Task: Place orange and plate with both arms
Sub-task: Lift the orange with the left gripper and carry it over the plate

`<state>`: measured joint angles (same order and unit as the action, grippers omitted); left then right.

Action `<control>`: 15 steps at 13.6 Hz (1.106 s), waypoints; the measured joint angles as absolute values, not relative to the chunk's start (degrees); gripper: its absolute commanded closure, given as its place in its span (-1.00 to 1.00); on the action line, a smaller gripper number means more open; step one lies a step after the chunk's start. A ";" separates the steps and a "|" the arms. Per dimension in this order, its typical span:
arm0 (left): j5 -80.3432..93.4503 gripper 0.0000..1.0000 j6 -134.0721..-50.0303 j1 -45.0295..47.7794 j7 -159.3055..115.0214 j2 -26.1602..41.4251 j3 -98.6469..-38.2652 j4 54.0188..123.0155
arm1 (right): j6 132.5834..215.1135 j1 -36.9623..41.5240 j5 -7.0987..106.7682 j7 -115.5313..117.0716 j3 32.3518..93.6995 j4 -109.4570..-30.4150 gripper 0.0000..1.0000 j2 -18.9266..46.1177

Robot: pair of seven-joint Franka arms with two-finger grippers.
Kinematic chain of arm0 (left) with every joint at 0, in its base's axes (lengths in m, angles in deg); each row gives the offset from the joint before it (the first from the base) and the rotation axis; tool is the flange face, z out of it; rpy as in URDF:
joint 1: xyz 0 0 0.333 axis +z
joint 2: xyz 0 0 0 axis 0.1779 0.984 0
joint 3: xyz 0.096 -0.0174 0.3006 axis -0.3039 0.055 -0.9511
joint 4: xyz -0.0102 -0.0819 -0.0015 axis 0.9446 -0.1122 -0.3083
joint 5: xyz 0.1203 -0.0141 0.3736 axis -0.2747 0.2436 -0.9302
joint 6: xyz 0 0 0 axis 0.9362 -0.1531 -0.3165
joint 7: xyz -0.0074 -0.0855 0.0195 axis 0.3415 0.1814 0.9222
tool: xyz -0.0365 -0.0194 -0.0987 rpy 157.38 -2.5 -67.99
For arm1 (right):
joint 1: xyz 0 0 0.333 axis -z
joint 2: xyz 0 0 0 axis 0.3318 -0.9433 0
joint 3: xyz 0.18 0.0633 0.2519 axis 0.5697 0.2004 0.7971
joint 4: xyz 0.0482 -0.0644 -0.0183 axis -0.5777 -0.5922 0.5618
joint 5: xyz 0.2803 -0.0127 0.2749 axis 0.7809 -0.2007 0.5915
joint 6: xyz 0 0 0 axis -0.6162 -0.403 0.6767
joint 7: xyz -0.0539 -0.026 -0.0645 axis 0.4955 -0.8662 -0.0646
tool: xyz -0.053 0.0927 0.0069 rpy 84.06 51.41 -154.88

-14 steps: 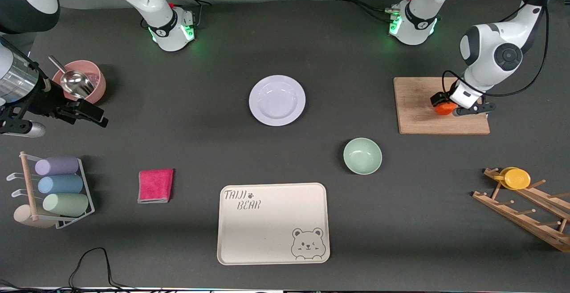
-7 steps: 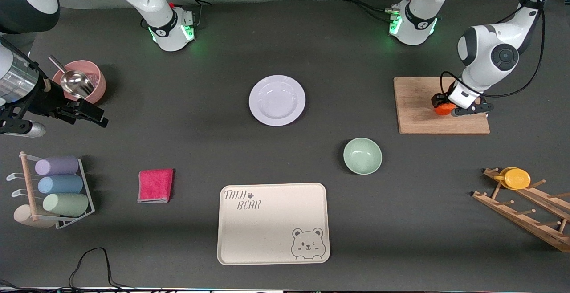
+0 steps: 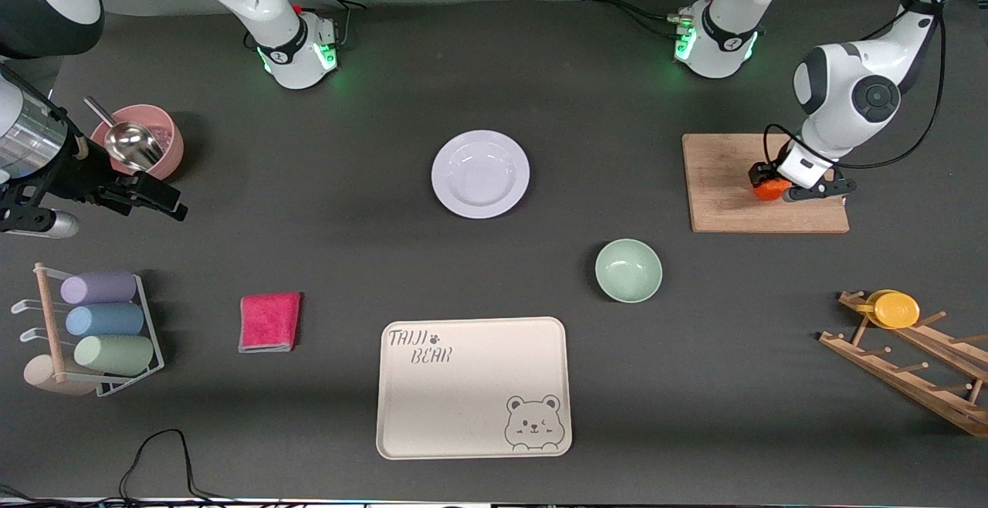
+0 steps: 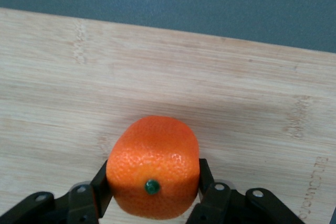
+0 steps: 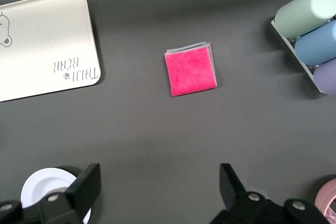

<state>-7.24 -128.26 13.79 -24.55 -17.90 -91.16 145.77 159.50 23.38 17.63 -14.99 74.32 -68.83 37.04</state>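
Observation:
The orange rests on a wooden cutting board at the left arm's end of the table. My left gripper is shut on it. In the left wrist view the black fingers press both sides of the orange, inside my left gripper. The white plate lies alone mid-table, and its edge shows in the right wrist view. My right gripper hangs open over the right arm's end of the table, beside a pink bowl, with nothing between its fingers.
A pink bowl with a metal scoop is by the right gripper. A green bowl, a bear-printed tray, a pink cloth and a cup rack lie nearer the camera. A wooden peg rack holds a yellow cup.
My left gripper's fingers have closed on the orange and the left arm has shifted slightly. The right arm has not moved.

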 measured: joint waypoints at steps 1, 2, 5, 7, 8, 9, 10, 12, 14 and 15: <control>-7.24 1.00 -126.63 13.78 -24.55 -19.01 -91.13 145.38 | 159.50 23.38 17.63 -14.99 74.32 -68.83 -1.00 37.04; -7.24 1.00 -123.40 13.77 -24.55 -20.69 -91.11 144.45 | 159.50 23.38 17.63 -14.99 74.32 -68.83 -1.00 37.04; -7.27 1.00 -106.11 13.65 -24.63 -27.49 -90.92 137.46 | 159.46 23.38 17.63 -14.99 74.32 -68.83 -1.00 37.04; -7.29 1.00 -92.23 12.97 -24.71 -30.93 -90.72 128.98 | 158.64 23.37 17.63 -14.99 74.32 -68.85 -1.00 37.03; -7.31 1.00 -85.38 12.25 -24.73 -31.93 -90.60 123.82 | 158.41 23.40 17.63 -14.99 74.30 -68.95 -1.00 37.02; -7.30 1.00 -79.12 11.35 -24.72 -32.44 -90.50 118.39 | 158.40 23.43 17.63 -14.99 74.16 -69.05 -1.00 36.96; -7.30 1.00 -73.56 10.40 -24.72 -32.59 -90.35 113.00 | 158.44 23.45 17.63 -14.99 73.90 -69.06 -1.00 36.85; -7.23 1.00 -66.00 8.72 -24.72 -32.55 -89.95 105.30 | 158.46 23.45 17.62 -15.00 73.72 -69.08 -1.00 36.64; -6.78 1.00 -62.93 8.17 -24.67 -32.35 -88.47 101.60 | 158.80 23.46 17.62 -15.08 73.36 -69.09 -1.00 36.14; -5.79 1.00 -62.54 8.13 -24.09 -32.15 -87.14 100.86 | 159.37 23.47 17.62 -15.26 73.21 -68.98 -1.00 36.00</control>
<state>-5.79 -62.54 8.13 -24.09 -32.15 -87.14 100.86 159.37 23.47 17.62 -15.26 73.21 -68.98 36.00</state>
